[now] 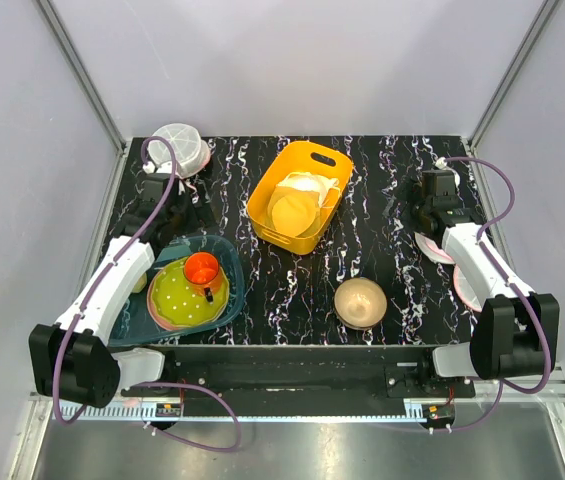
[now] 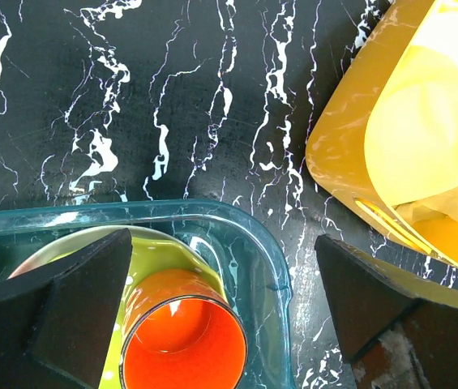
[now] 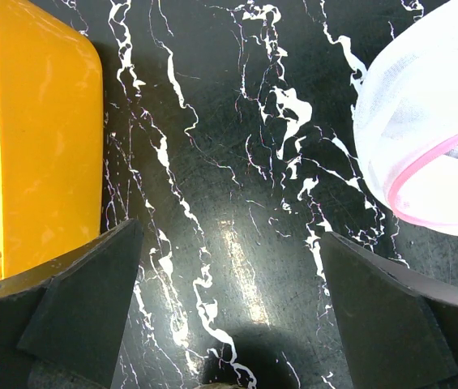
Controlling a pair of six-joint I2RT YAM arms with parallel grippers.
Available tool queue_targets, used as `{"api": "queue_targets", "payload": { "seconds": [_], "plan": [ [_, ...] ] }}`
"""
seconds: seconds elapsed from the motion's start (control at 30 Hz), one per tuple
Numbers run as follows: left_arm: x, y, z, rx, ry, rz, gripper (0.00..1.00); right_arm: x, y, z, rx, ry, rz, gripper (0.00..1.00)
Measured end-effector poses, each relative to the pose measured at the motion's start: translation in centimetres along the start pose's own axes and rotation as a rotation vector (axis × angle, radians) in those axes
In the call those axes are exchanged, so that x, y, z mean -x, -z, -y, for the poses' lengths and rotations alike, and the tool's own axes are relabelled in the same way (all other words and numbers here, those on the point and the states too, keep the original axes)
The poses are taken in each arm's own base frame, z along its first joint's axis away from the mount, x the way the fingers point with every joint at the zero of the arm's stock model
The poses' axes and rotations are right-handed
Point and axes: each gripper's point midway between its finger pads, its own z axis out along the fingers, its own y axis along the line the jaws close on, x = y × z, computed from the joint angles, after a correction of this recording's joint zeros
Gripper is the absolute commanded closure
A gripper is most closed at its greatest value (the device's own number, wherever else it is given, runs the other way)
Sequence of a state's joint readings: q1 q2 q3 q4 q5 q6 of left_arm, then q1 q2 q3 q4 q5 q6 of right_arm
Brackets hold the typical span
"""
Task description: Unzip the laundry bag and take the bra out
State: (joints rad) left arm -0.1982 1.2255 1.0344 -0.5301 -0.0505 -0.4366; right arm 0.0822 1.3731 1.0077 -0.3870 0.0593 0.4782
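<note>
Top external shows both arms stretched forward, left gripper (image 2: 224,301) and right gripper (image 3: 230,308) spread wide

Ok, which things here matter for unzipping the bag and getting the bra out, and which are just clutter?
For the job: laundry bag, far left corner; the bra is in the yellow basket.

Lying about: yellow basket, teal tray, green plate, orange cup, tan bowl, open mesh bag at the right edge.
</note>
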Motion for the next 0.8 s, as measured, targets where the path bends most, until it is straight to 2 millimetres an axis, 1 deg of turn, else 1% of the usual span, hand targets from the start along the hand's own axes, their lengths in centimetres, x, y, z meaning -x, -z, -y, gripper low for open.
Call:
{"api": "queue_targets", "payload": {
  "seconds": [0.13, 0.23, 0.3, 0.37, 0.47, 0.53, 0.6, 0.67, 0.73, 0.77, 0.8],
  "plan": [
    [0.1, 0.0, -0.3, 0.012, 0.002, 0.006, 0.01, 0.0, 0.0, 0.0, 0.000, 0.003, 0.001, 0.00],
    [0.4, -0.1, -0.9, 0.036, 0.007, 0.015, 0.01, 0.0, 0.0, 0.0, 0.002, 0.003, 0.000, 0.00],
    [0.7, 0.0, -1.7, 0.070, 0.017, 0.028, 0.01, -0.1, 0.0, -0.1, 0.008, 0.003, -0.004, 0.00],
    [1.5, 0.1, -2.7, 0.123, 0.028, 0.054, 0.01, -0.2, 0.1, -0.4, 0.022, 0.003, -0.012, 0.00],
    [2.8, 0.5, -3.8, 0.180, 0.035, 0.097, 0.01, -0.3, 0.2, -0.8, 0.047, 0.003, -0.024, 0.00],
    [4.0, 0.8, -4.2, 0.210, 0.031, 0.136, 0.01, -0.3, 0.2, -1.3, 0.066, 0.002, -0.031, 0.00],
    [5.7, 1.2, -4.5, 0.233, 0.044, 0.175, 0.01, -0.2, 0.3, -1.6, 0.080, 0.003, -0.033, 0.00],
    [8.1, 0.9, -4.8, 0.242, 0.084, 0.201, 0.01, -0.1, 0.4, -2.0, 0.100, 0.005, -0.039, 0.00],
    [11.2, -0.3, -5.4, 0.258, 0.127, 0.226, 0.01, 0.2, 0.4, -2.6, 0.119, 0.009, -0.045, 0.00],
    [12.8, -1.3, -5.7, 0.265, 0.148, 0.240, 0.01, 0.4, 0.4, -2.9, 0.127, 0.010, -0.047, 0.00],
    [13.7, -2.4, -6.2, 0.275, 0.164, 0.241, 0.01, 0.7, 0.3, -3.1, 0.132, 0.010, -0.045, 0.00]
  ]
}}
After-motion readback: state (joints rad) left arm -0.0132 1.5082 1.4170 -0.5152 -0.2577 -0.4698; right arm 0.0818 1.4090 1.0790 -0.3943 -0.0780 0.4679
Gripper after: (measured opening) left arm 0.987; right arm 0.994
